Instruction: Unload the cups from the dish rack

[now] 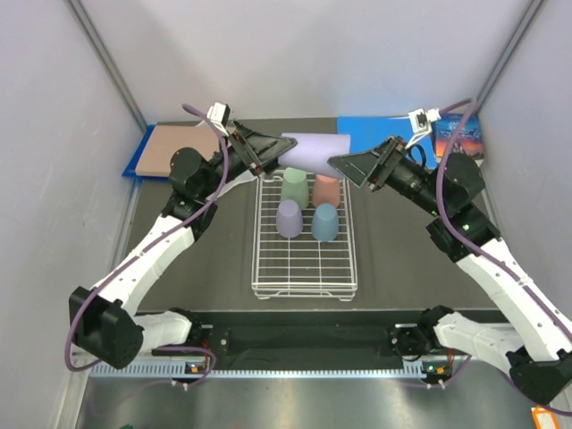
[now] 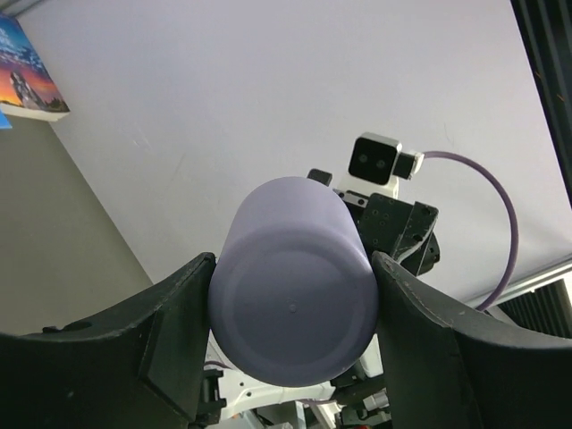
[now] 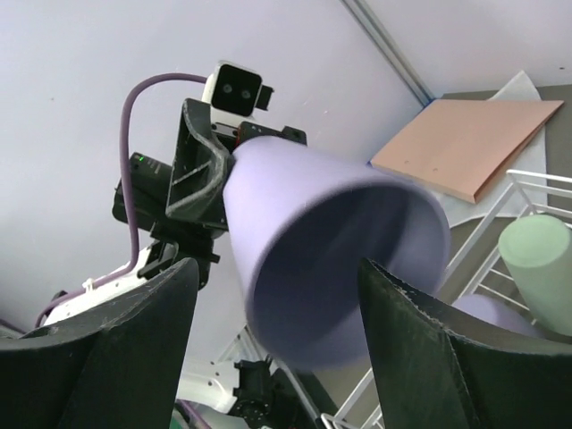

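Up over the far end of the rack [image 1: 304, 268], a lilac cup [image 1: 315, 149] lies on its side in the air, strung between both arms. The left gripper [image 2: 290, 268] is clamped on the cup's closed base, with a finger pressed against each side, as the left wrist view shows plainly. The right gripper [image 3: 277, 264] is at the open mouth, facing the left one. One finger stands apart from the rim with a gap showing, and the other overlaps the rim. The mouth is blurred, so I cannot tell whether this gripper has hold of the cup or is only beside it.

Four more cups sit below in the far half of the rack, bases up, in a tight square. The green cup [image 1: 295, 185] and pink cup [image 1: 326, 189] are at the back. A second lilac cup [image 1: 289, 218] and the blue cup [image 1: 324, 222] are in front. The near half of the rack shows bare grid.

A brown board [image 1: 174, 147] lies at the far left of the table, and a book [image 1: 460, 134] at the far right.
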`<state>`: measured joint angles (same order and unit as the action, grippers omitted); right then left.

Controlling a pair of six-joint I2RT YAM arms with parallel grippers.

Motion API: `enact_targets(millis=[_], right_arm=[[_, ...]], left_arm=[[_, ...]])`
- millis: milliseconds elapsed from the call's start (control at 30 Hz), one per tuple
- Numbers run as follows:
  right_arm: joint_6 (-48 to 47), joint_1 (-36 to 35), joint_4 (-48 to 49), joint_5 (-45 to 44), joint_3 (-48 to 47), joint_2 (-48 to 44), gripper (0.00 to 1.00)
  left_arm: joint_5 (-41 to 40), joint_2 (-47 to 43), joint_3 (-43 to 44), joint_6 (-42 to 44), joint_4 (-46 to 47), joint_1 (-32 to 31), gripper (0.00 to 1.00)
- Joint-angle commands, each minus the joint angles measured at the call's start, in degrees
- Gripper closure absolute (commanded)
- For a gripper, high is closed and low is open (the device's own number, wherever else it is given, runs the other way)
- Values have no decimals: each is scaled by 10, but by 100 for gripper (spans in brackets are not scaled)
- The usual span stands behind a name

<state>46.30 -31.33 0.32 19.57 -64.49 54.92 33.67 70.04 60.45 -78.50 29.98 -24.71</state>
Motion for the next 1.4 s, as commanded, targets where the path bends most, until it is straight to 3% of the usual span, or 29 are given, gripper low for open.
enact_targets(millis=[0,100,133,167,200,267,333,367,500,600,700,833,1067,1367], right_arm=[[16,0,64,36,-11,33,34],[17,0,61,43,-13,51,51],[16,-1,55,42,-14,53,68],[14,-1,35,40,-15,53,80],[14,0,25,35,-14,51,100],[9,12,-1,13,-17,35,100],[-9,32,-55,-32,-36,12,100],[-20,41,-81,-52,-50,7,100],[-91,85,-375,-266,-190,38,100],[-124,106,-471,-467,-277,97,100],[-96,148,-586,-532,-342,184,100],[-63,222,-661,-494,-352,288,100],[-59,300,-547,-402,-226,331,100],[-72,333,-544,-408,-319,470,100]], left_arm=[[9,12,-9,-10,52,-25,100],[15,27,-1,0,49,-44,100],[16,30,1,6,43,-46,100],[15,32,8,12,33,-48,100],[14,32,12,18,20,-48,98],[10,26,20,47,-19,-49,74],[-28,6,43,110,-84,-47,28],[-45,-2,53,133,-172,-48,1],[-170,-18,112,206,-359,-41,1],[-206,-18,117,208,-438,-41,1],[-240,-17,114,210,-499,-42,1],[-286,-20,120,239,-577,-42,1],[-352,-59,107,272,-644,-44,1],[-360,-65,80,288,-662,-43,1]])
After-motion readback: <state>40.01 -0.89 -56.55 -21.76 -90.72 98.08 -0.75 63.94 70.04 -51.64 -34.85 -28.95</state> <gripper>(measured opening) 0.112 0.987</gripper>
